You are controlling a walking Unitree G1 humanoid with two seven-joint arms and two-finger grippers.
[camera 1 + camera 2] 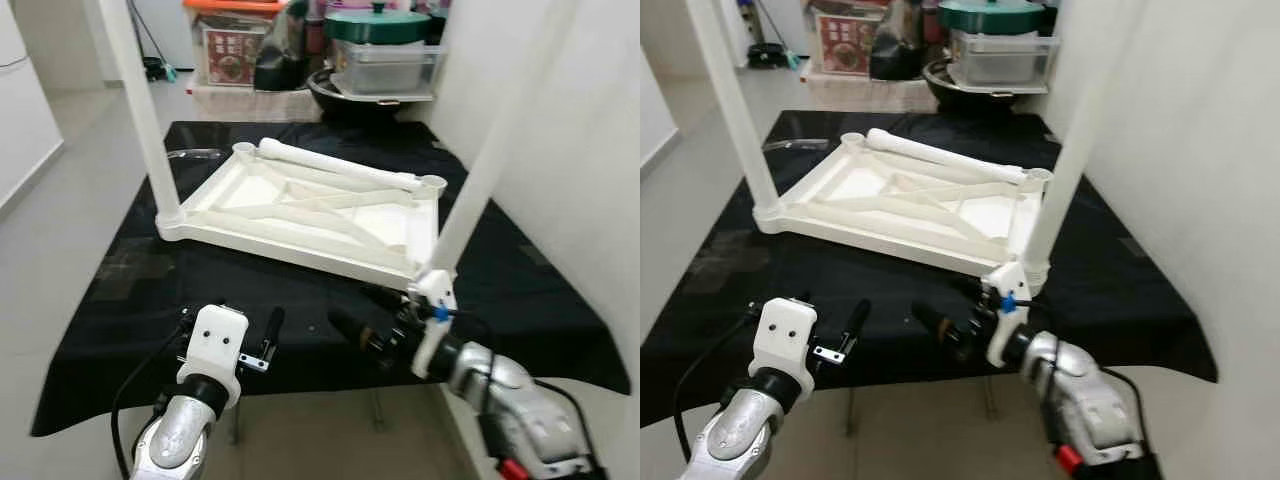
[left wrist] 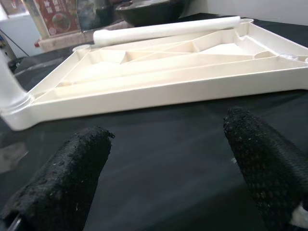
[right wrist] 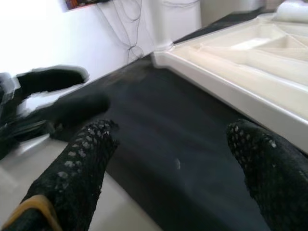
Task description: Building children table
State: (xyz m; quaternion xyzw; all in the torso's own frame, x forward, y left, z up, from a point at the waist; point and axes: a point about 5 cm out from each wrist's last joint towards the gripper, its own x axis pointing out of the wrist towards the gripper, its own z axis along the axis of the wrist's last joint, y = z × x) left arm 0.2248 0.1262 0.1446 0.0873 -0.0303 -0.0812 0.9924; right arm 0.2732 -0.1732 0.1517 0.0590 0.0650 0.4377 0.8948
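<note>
A: Two legs stand up from the near corners of the upturned white tabletop (image 1: 300, 215), the left leg (image 1: 140, 110) and the right leg (image 1: 490, 150). A loose leg (image 1: 335, 165) lies across its far edge.

B: Where does the tabletop rest?

A: On the black-draped surface (image 1: 130, 290).

B: And the jaws?

A: Left gripper (image 2: 166, 159) and right gripper (image 3: 168, 163) hover at the near edge, jaws spread wide, holding nothing.
</note>
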